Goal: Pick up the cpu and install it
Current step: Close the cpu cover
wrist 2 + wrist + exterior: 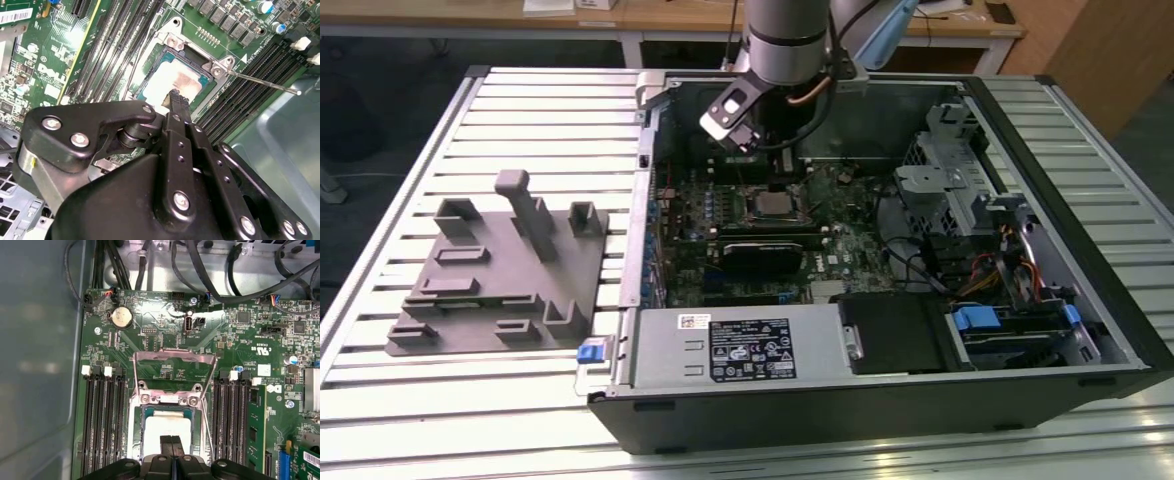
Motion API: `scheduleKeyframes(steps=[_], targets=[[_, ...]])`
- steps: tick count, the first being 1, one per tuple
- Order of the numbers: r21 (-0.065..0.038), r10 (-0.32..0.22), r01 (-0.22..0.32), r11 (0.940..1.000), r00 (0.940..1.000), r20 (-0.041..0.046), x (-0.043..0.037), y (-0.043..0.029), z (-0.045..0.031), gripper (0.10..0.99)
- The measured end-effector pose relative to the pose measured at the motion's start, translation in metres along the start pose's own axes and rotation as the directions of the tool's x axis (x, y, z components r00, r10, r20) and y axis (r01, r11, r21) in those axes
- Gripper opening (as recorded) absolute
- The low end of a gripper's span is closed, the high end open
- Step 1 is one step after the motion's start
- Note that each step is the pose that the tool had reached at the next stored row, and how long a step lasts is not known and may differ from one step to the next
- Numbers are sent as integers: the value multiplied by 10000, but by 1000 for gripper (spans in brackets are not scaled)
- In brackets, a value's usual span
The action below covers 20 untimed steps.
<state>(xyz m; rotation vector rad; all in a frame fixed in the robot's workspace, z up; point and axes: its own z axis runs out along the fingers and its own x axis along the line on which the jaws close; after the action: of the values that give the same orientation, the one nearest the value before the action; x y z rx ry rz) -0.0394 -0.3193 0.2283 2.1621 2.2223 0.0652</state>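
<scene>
Hanging inside the open computer case (1067,375), the gripper (172,446) is poised directly over the processor socket on the green motherboard (150,315). Its two dark fingers are pressed together with no gap, and nothing is clamped between them. The cpu (156,432) lies flat in the socket, its silvery-white top facing up and its edges square with the surrounding frame, so it appears to be already seated rather than carried.

In the second wrist view the fingertips (176,97) stand over the margin of the cpu (182,77), on the side toward the load plate's hinge. Whether they touch the metal top or hover just above it cannot be told. The load plate (175,371) is swung up and open, and its thin retention lever (260,82) stands free beside the socket.

In the exterior view the cpu (771,205) sits near the middle of the board, below the arm's wrist. The grey plastic tray (494,270) rests on the slatted worktop (400,150) toward the exterior view's left, well apart from the gripper. The chip is square, so no long axis governs the approach.
</scene>
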Motion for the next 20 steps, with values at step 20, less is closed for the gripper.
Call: scheduleKeyframes(steps=[20], targets=[[-1, 0, 0, 10000, 10000, -4, -5, 9, -219, 106]])
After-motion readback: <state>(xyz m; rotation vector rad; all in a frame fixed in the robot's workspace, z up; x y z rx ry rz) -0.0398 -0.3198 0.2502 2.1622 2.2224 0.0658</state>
